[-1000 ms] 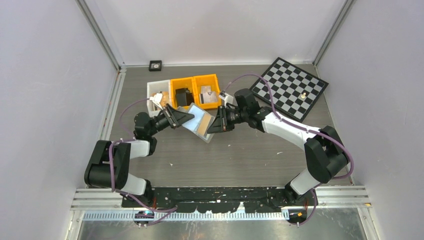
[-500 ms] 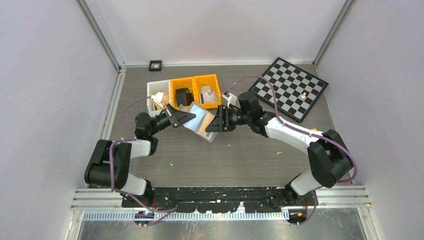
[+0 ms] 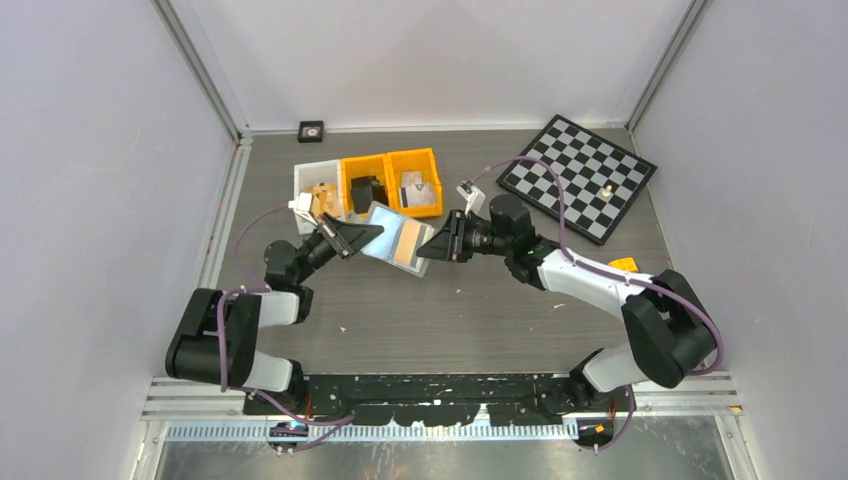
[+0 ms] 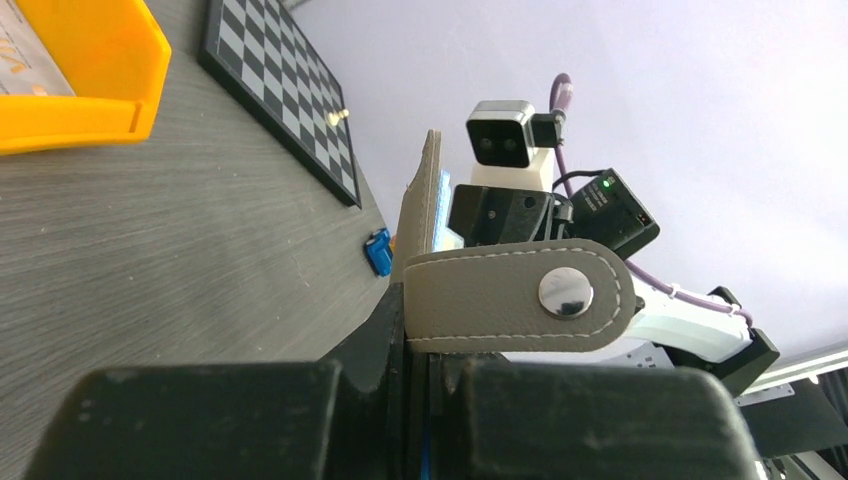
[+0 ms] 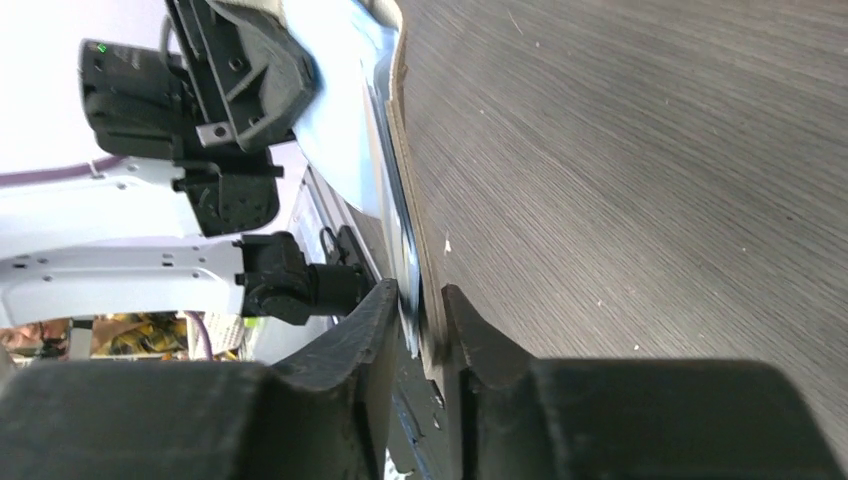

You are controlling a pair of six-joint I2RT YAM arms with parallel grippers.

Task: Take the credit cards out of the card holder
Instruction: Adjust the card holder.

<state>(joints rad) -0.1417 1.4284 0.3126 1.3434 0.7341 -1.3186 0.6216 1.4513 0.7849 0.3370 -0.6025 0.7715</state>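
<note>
The holder (image 4: 520, 295) hangs in the air between the two arms, above the table (image 3: 450, 310) and just in front of the row of bins. It is off the wood, lying nearly flat and slightly slanted. The left gripper (image 3: 362, 236) is clamped tight on the holder's left end. In the left wrist view its grey tab with the round metal snap sticks out from between the black fingers (image 4: 560, 415).

The cards (image 3: 403, 243) sit in the holder, a pale blue face towards the left arm and a tan one at the end by the right arm. The right gripper (image 3: 432, 248) meets that end from the opposite side. In its own view the jaws stand narrow. The thin tan edge and the blue card run down into the slot between the two fingers (image 5: 385, 310), which stand close on either side.

Behind the holder stand a white bin (image 3: 312, 185) and two orange bins (image 3: 388, 180), side by side and touching, each with small things inside. A chessboard (image 3: 580, 178) lies tilted at the far right with one small pale piece (image 3: 606, 187) on it. A little blue block (image 4: 377, 252) lies on the table near the board's corner
</note>
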